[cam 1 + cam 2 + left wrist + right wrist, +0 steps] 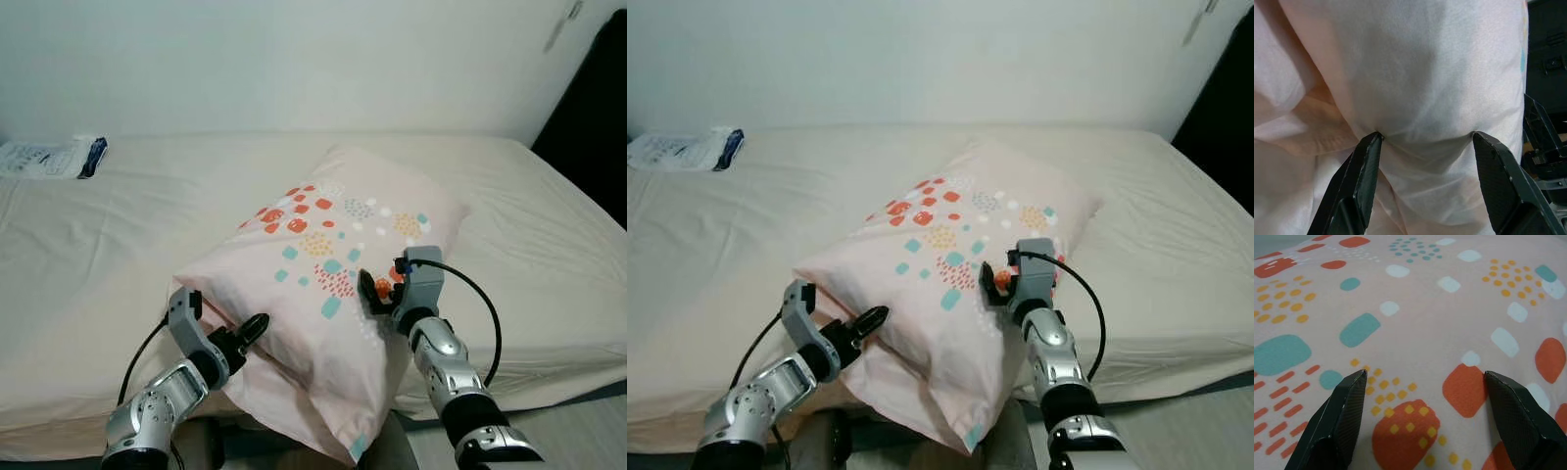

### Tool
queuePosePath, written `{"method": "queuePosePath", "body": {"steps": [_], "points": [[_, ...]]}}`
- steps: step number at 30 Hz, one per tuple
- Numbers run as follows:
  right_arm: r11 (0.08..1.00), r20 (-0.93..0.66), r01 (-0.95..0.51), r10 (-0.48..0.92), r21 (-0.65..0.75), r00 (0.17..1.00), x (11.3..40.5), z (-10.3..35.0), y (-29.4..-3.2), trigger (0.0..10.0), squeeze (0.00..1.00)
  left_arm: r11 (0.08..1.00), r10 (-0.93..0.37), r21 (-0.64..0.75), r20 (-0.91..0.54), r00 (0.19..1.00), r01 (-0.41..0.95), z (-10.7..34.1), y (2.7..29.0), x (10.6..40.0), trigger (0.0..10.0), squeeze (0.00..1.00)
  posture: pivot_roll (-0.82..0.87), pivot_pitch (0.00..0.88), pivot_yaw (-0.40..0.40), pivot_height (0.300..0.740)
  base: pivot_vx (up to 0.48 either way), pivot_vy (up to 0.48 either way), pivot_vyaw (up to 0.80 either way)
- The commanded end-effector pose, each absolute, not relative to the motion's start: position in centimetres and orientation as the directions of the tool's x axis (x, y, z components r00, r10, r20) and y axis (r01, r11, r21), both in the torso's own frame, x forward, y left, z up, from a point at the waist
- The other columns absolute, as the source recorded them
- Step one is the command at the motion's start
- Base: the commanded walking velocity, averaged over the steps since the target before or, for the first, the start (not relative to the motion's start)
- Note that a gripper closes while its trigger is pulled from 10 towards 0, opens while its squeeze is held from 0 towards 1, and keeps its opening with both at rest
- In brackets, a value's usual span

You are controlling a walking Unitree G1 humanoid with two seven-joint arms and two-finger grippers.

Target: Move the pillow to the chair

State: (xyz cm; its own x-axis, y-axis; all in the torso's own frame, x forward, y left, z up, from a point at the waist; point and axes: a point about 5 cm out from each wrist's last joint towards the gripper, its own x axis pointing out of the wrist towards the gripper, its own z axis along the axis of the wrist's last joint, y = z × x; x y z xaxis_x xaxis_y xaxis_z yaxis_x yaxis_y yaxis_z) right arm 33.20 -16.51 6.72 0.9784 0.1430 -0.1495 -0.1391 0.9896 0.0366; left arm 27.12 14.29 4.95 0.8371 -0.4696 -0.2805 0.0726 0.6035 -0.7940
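The pillow (328, 284) lies mid-frame on the bed (88, 245), its near end overhanging the bed's front edge. A packet (49, 157) lies on the bed, upper left.

Soft, even light fills both eye views, sharp throughout, leaving the bed (118, 235) pale and the wall nearly washed out. A dark shape sits at 3 o'clock. Mild shadow gathers beneath the pillow (333, 255); wrist views are crisp, fingertips (1366, 166) slightly soft.
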Motion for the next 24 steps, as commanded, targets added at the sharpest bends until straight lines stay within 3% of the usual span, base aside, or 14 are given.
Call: {"method": "queuePosePath", "body": {"steps": [1,4,9,18,21,24], "points": [[0.991,-0.141,-0.126,0.132,0.047,0.981,33.1,6.8,-16.9,10.0,0.00,0.644,-0.446,-0.763,-0.319,0.836,0.052,4.6,14.2,27.2,10.0,0.00,0.00,0.013,-0.098,0.572,0.000,0.000,0.00],[0.991,-0.139,-0.127,0.133,0.047,0.981,33.1,6.9,-16.9,10.0,0.00,0.634,-0.434,-0.773,-0.318,0.843,0.034,4.6,14.1,27.5,10.0,0.00,0.00,0.015,-0.099,0.572,0.000,0.000,0.00],[0.989,-0.140,-0.139,0.145,0.051,0.979,33.1,6.9,-16.9,10.0,0.00,0.529,-0.478,-0.846,-0.229,0.848,0.069,5.9,12.7,28.9,10.0,0.00,0.00,0.018,-0.107,0.568,0.000,0.000,0.00],[0.987,-0.135,-0.151,0.157,0.053,0.978,33.2,7.1,-16.8,10.0,0.00,0.544,-0.484,-0.835,-0.229,0.845,0.086,6.5,10.9,30.2,10.0,0.00,-0.01,0.016,-0.110,0.559,0.000,0.000,0.00],[0.987,-0.139,-0.154,0.159,0.049,0.977,33.2,7.1,-16.7,10.0,0.00,0.515,-0.521,-0.845,-0.176,0.835,0.143,7.8,9.2,30.9,10.0,0.00,-0.01,0.007,-0.110,0.559,0.000,0.000,0.00],[0.987,-0.140,-0.154,0.159,0.048,0.977,33.3,7.1,-16.7,10.0,0.00,0.565,-0.543,-0.803,-0.189,0.818,0.190,8.0,8.1,31.1,10.0,0.00,-0.01,0.001,-0.108,0.559,0.000,0.000,0.00]]}}
